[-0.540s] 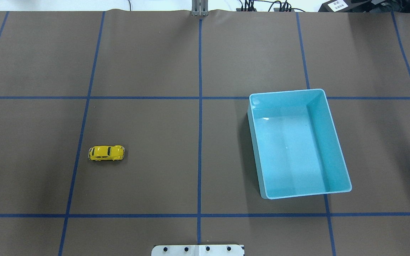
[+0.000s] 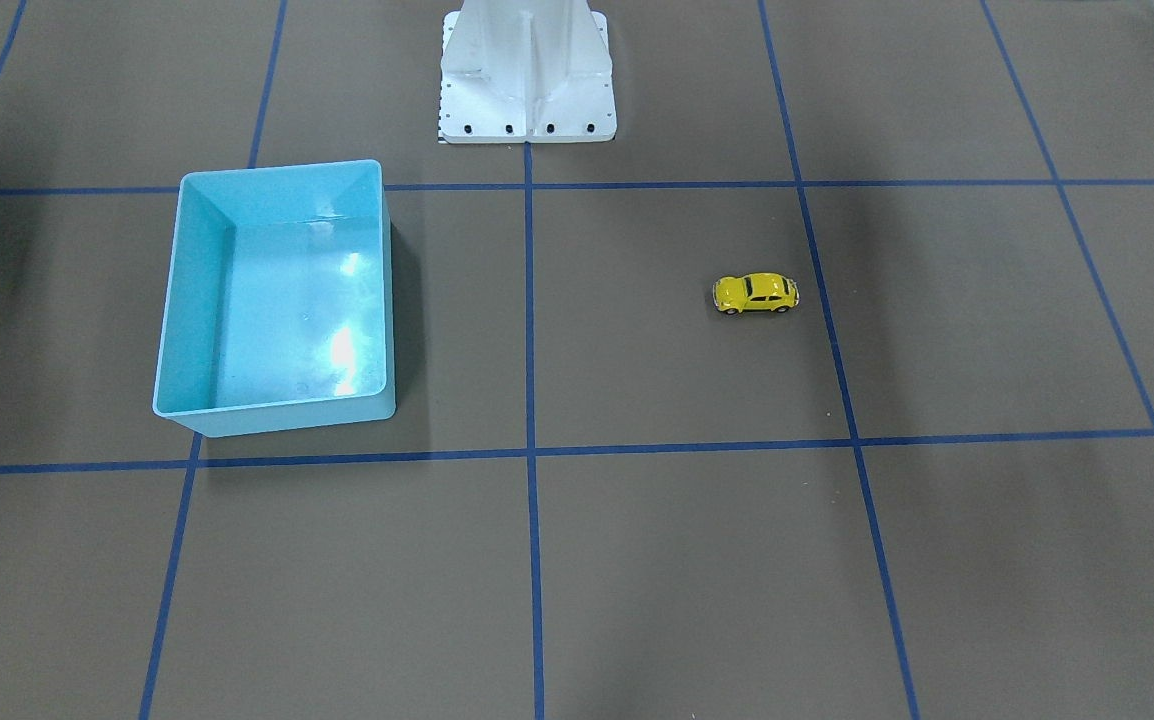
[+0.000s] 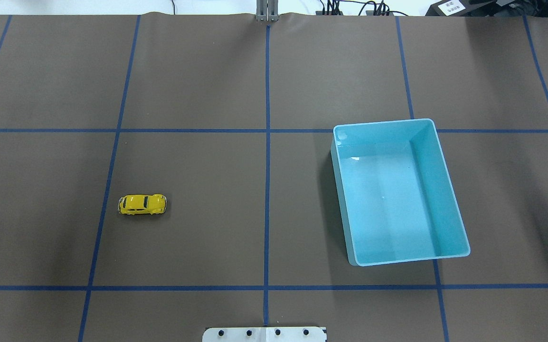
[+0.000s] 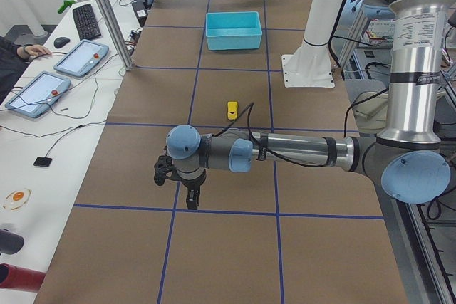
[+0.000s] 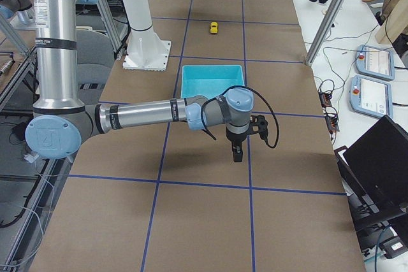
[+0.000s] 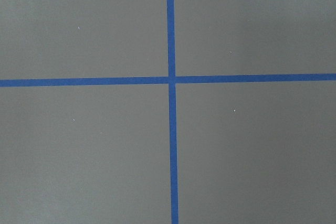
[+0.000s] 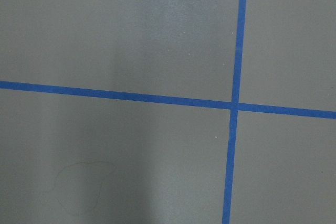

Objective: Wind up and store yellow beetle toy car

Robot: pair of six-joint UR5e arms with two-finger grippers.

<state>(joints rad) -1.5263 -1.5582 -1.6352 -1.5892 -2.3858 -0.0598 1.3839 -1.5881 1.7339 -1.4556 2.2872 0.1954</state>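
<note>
The yellow beetle toy car [image 3: 142, 204] stands alone on its wheels on the brown mat, in the left half of the overhead view; it also shows small in the front view [image 2: 755, 293] and the side views [image 4: 232, 109] [image 5: 214, 27]. My left gripper [image 4: 191, 201] hangs over the mat well short of the car, toward the near table end. My right gripper [image 5: 237, 154] hangs over bare mat beside the light-blue bin [image 3: 383, 122]. Whether either gripper is open or shut I cannot tell. Both wrist views show only mat and blue tape lines.
The light-blue bin [image 2: 277, 170] has nothing in it. The white robot base [image 2: 527, 70] stands at the table's middle edge. Tablets, a keyboard and a person's hand [image 4: 28, 50] are on the side desk.
</note>
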